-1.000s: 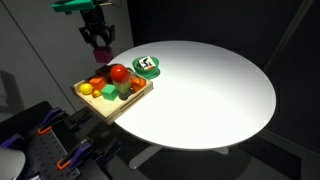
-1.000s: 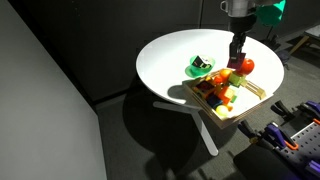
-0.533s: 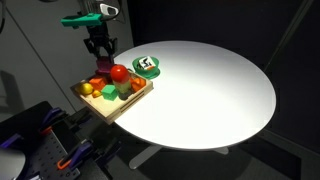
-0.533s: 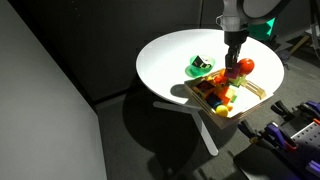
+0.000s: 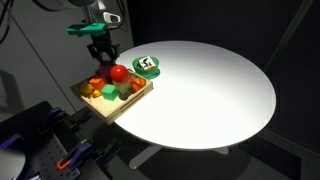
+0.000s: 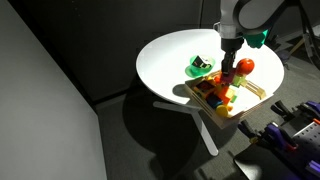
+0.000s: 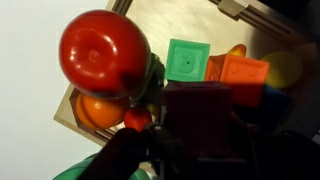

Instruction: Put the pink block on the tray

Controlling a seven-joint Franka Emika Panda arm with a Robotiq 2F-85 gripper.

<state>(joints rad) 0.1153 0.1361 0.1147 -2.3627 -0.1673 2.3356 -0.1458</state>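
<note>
- The tool is clamped narrow on the pink block – in the wrist view the block sits dark and in shadow between the two fingers.
- A second ago the tool hung higher above the light wooden tray; it has since come down, and the block is now just over the toys in the tray. Whether it touches them cannot be told.
- Close beside the block in the wrist view are a shiny red apple-shaped toy, a green cube and an orange cube.
- The tray lies at the edge of the round white counter, in the same place as before.
- The small green dish beside the tray on the counter has not moved either.
</note>
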